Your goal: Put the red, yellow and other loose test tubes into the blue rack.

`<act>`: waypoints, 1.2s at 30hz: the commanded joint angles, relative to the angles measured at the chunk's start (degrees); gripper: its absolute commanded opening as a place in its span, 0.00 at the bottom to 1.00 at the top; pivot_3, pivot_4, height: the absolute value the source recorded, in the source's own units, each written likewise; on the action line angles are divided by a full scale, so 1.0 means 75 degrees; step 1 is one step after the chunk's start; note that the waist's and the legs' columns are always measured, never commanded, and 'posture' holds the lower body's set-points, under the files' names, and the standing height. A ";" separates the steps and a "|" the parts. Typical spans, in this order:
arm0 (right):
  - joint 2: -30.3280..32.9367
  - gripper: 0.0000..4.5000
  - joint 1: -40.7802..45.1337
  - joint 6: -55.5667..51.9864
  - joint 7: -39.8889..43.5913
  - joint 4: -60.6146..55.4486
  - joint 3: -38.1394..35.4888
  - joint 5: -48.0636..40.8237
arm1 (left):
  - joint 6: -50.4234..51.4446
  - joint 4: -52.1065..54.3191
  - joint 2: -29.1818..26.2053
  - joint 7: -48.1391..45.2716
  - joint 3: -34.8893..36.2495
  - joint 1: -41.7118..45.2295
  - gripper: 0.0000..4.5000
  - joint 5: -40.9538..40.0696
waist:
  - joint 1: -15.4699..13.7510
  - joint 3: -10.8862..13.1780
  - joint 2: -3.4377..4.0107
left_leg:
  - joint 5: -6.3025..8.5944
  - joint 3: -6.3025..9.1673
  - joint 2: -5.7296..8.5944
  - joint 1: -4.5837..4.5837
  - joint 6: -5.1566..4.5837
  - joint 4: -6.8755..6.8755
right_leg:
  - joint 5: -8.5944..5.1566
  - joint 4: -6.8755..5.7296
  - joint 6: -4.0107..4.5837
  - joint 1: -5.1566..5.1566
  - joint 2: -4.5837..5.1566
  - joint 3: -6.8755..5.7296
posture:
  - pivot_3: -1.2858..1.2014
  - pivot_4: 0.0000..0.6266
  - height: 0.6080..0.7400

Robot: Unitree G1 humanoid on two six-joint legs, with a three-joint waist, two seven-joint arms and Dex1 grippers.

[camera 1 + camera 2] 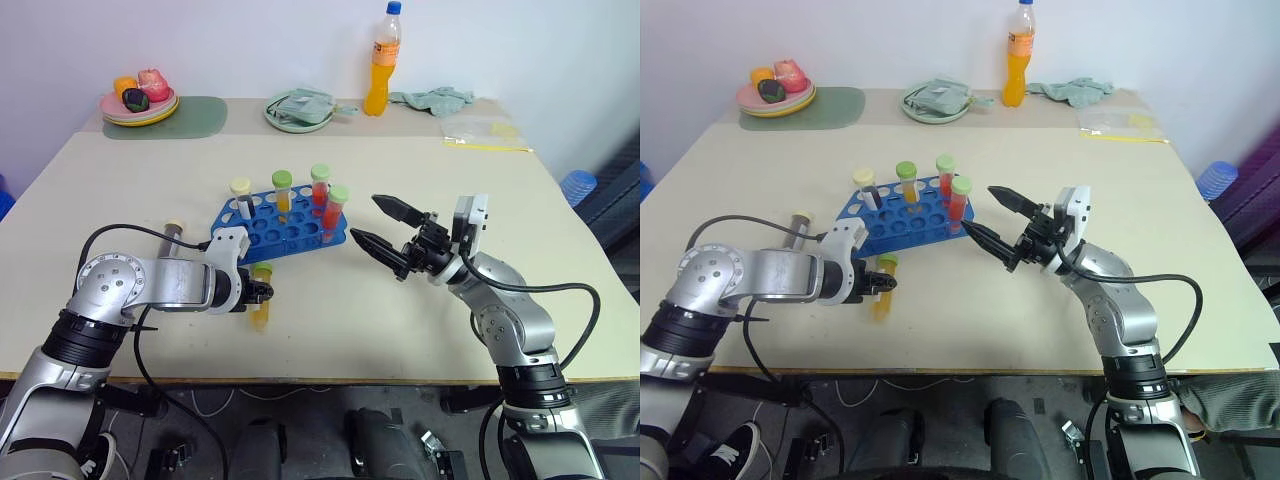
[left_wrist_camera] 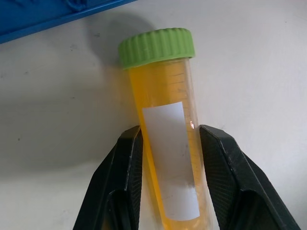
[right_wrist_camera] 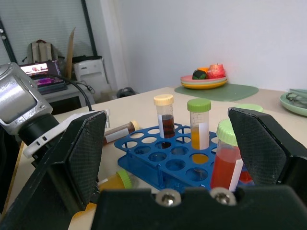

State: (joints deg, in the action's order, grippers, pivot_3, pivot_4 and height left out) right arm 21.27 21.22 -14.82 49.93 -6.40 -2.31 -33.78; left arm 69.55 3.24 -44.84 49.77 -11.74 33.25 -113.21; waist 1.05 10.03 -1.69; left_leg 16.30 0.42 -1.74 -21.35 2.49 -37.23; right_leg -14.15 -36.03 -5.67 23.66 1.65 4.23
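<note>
Rack (image 1: pixel 283 222) of bright blue plastic is seen standing near the middle of the table (image 1: pixel 420 330), its rows of round holes facing up. Four capped tubes are held upright in it: a dark one with a cream cap (image 1: pixel 241 197), a yellow one with a green cap (image 1: pixel 283 191), and two red ones with pale green caps (image 1: pixel 320 187) (image 1: pixel 338 208). At about 7 o'clock from the rack, just beside its near edge, a yellow tube with a green cap (image 2: pixel 165 115) is found lying on the tabletop. The left gripper (image 1: pixel 262 292) is closed around this tube, its two black fingers (image 2: pixel 120 182) pressed against the sides of the clear body below the cap. At 9 o'clock from the rack another loose tube with a cream cap (image 1: pixel 173 234) is seen lying on the table, partly hidden by the left arm. At 3 o'clock from the rack the right gripper (image 1: pixel 378 224) is held above the surface with its fingers spread wide and nothing between them.

The surface is a pale beige tabletop. Along its far edge are set, from 10 to 1 o'clock, a pink plate of toy food (image 1: pixel 139 103) on a green mat (image 1: pixel 195 117), a pale green round plate (image 1: pixel 299 110), an orange drink bottle (image 1: pixel 382 62), a crumpled green cloth (image 1: pixel 432 99) and a clear plastic bag (image 1: pixel 485 131). A plain white wall (image 1: pixel 250 40) is seen behind the table
</note>
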 commanded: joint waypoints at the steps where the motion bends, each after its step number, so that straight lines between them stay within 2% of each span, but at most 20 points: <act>1: 0.0008 1.00 0.0132 0.0075 0.0035 -0.0129 -0.0054 0.0009 | -0.0015 0.0033 0.0035 0.0251 0.0143 -0.0113 0.41 0.0028 | 0.0000 0.0000 0.0000 | 0.0000 0.0000 0.0000 0.0000 0.0000 0.0000 | 0.0000 0.0000 0.0000 0.0000 0.0000 0.0000 | 0.52 0.24 1.00; 6: -0.0019 1.00 0.0128 0.0069 -0.0032 -0.0175 -0.0053 0.0049 | -0.0224 -0.0025 0.0341 0.0609 0.0421 -0.0198 0.41 0.0028 | -0.0018 -0.0001 0.0001 | 0.0000 0.0001 0.0000 0.0001 0.0000 0.0000 | 0.0000 0.0000 0.0000 -0.0001 0.0000 0.0000 | 0.52 0.24 1.00; 10: -0.0037 1.00 0.0129 -0.0038 -0.0140 -0.0333 -0.0005 0.0047 | -0.0229 0.0137 0.0343 0.0711 0.0397 -0.0058 0.18 0.0028 | -0.0031 -0.0001 0.0001 | -0.0001 0.0001 0.0001 0.0000 0.0002 -0.0001 | -0.0003 0.0001 0.0006 -0.0002 0.0002 0.0000 | 0.52 0.24 1.00; 14: -0.0019 1.00 0.0137 -0.0102 -0.0183 -0.0374 -0.0013 0.0045 | -0.0302 0.0458 0.0284 0.0811 0.0502 -0.0180 0.18 0.0028 | -0.0018 0.0000 0.0001 | -0.0002 0.0001 0.0001 0.0000 0.0003 -0.0001 | -0.0003 0.0001 0.0006 -0.0001 0.0001 0.0000 | 0.52 0.24 1.00; 17: -0.0018 1.00 0.0136 -0.0126 -0.0202 -0.0364 -0.0031 0.0056 | -0.0153 0.0989 -0.0123 0.0270 0.0491 -0.0345 0.18 0.0028 | 0.0014 0.0001 -0.0001 | -0.0003 0.0002 0.0000 -0.0002 0.0005 0.0001 | -0.0003 0.0000 0.0006 0.0002 -0.0001 0.0000 | 0.52 0.24 1.00; 19: -0.0005 1.00 0.0115 -0.0123 -0.0207 -0.0373 -0.0030 0.0076 | 0.0327 0.1671 -0.0911 -0.0503 0.0359 -0.0133 0.18 0.0028 | 0.0009 0.0008 -0.0010 | -0.0005 -0.0001 0.0000 -0.0001 0.0009 0.0004 | -0.0004 0.0001 0.0007 0.0003 -0.0001 0.0002 | 0.52 0.24 1.00; 20: 0.0006 1.00 0.0116 -0.0130 -0.0199 -0.0367 -0.0037 0.0071 | 0.0544 0.2064 -0.1192 -0.0971 0.0399 0.0033 0.18 0.0410 | 0.0003 0.0010 -0.0012 | -0.0010 0.0002 -0.0002 -0.0010 0.0017 0.0006 | -0.0004 -0.0001 0.0008 0.0013 -0.0005 0.0000 | 0.52 0.24 1.00; 22: 0.0024 1.00 0.0135 -0.0133 -0.0178 -0.0330 -0.0064 0.0054 | 0.0830 0.3240 -0.1655 -0.2712 0.0291 0.0392 0.18 0.2191 | -0.0035 0.0011 -0.0013 | -0.0012 -0.0001 0.0000 -0.0014 0.0021 0.0008 | -0.0005 0.0004 0.0010 0.0015 -0.0004 0.0001 | 0.52 0.24 1.00; 24: 0.0053 1.00 0.0184 -0.0116 -0.0131 -0.0271 -0.0082 0.0056 | -0.0045 0.3897 -0.2083 -0.4350 0.0234 0.0055 0.18 0.4151 | -0.0037 0.0003 0.0016 | -0.0013 -0.0002 0.0005 -0.0014 0.0024 0.0013 | -0.0009 0.0037 0.0016 0.0001 -0.0004 -0.0002 | 0.52 0.24 1.00; 28: 0.0176 1.00 0.0294 -0.0089 0.0008 -0.0107 -0.0165 0.0068 | -0.4218 0.3873 -0.2429 -0.6991 -0.0171 -0.1319 0.18 0.8798 | 0.0016 0.0001 0.0055 | -0.0014 -0.0027 0.0004 -0.0009 0.0029 0.0033 | -0.0009 0.0097 0.0026 -0.0009 -0.0001 0.0010 | 0.52 0.24 1.00; 31: 0.0285 1.00 0.0341 -0.0028 0.0137 0.0058 -0.0249 0.0094 | -0.7124 0.2566 -0.1489 -0.7607 -0.0041 -0.1932 0.18 1.1028 | -0.0042 0.0000 0.0064 | -0.0018 -0.0023 -0.0004 -0.0018 0.0035 0.0036 | -0.0005 0.0106 0.0034 -0.0004 -0.0006 0.0007 | 0.52 0.24 1.00; 36: 0.0340 1.00 0.0433 -0.0024 0.0196 0.0257 -0.0363 0.0062 | -0.9673 0.0729 -0.0068 -0.8826 0.0095 -0.1750 0.18 1.2527 | -0.0062 0.0001 0.0052 | -0.0009 -0.0025 -0.0003 -0.0033 0.0018 0.0018 | -0.0003 0.0118 0.0033 -0.0015 0.0002 0.0007 | 0.52 0.24 1.00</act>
State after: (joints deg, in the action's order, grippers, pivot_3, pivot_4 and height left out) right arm 23.31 23.50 -15.92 51.02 -4.16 -3.32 -32.78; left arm 3.97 10.49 -46.29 -13.78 -12.57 18.70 -23.79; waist 0.59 10.03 -1.29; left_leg 16.26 0.22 -1.76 -21.62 2.58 -37.10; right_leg -14.17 -35.12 -5.43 23.54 1.67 4.29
